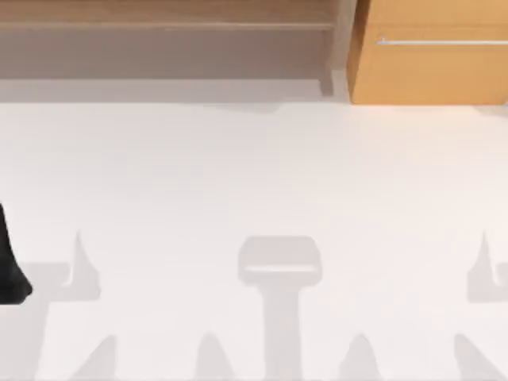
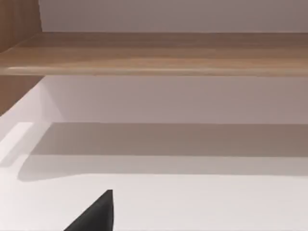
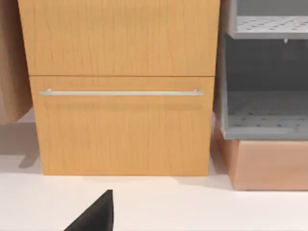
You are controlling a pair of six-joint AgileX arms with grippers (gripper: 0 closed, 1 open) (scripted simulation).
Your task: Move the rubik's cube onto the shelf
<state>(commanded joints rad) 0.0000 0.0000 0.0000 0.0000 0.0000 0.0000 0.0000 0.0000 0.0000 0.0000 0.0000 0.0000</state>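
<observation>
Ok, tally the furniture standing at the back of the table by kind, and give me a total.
Wooden shelf: 1
Drawer cabinet: 1
Grey perforated rack: 1
Tan block under the rack: 1
Total: 4

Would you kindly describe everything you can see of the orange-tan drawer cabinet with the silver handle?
The drawer cabinet is a boxy unit of orange-tan wood-grain panels, standing upright on the white table at the far right of the top view. A seam splits its front into an upper panel and a lower drawer front, which carries a thin horizontal silver bar handle. The drawer looks shut. The shelf end post stands just to its left; on its other side is a grey perforated rack on a tan base.
</observation>
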